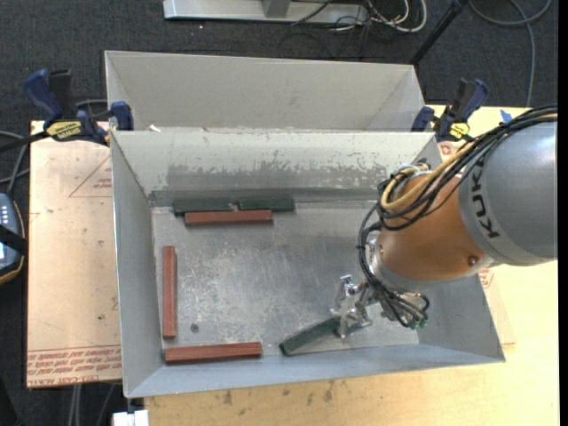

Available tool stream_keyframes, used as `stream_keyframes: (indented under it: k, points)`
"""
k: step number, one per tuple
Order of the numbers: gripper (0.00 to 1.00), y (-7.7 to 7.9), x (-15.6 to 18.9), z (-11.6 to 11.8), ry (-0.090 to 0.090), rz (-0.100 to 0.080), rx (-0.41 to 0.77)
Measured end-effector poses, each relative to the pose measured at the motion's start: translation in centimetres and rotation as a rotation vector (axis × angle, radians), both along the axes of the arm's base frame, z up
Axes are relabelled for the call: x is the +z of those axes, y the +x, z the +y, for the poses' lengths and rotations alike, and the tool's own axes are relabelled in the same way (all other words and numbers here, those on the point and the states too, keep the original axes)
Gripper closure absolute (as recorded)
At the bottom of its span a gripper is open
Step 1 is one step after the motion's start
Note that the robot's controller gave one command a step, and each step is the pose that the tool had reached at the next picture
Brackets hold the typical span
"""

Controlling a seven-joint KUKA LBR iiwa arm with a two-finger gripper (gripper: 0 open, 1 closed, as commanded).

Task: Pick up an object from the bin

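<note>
hand (352,313) low at the right end of the dark green bar (311,337), which lies near the front wall of the bin (133,238); apart or clamped, i cannot tell. step, as i judge it: grasping. next: confirm the grip, then lift straight up.

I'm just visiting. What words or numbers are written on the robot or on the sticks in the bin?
"KUK": black letters on the grey arm; any further letters are hidden round its curve.
Reddish bars and dark green bars: no writing that I can make out.
</note>
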State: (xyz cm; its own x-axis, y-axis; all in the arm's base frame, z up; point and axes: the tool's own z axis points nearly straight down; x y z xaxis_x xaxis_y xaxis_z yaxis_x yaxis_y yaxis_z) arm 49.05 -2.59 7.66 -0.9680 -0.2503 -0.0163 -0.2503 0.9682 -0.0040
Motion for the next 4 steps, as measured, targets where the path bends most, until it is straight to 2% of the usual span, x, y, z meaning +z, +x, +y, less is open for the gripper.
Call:
stream_keyframes:
  k: [1,2,3,4]
  points:
    - [1.00,0.0,0.0,0.0,0.000,0.000,0.000]
    - [1.00,3.4,13.4,2.2,0.002,0.013,-0.117]
    - [1.00,3.4,13.4,2.3,0.002,0.014,-0.117]
    - [0.00,1.5,6.7,2.7,0.001,0.017,-0.063]
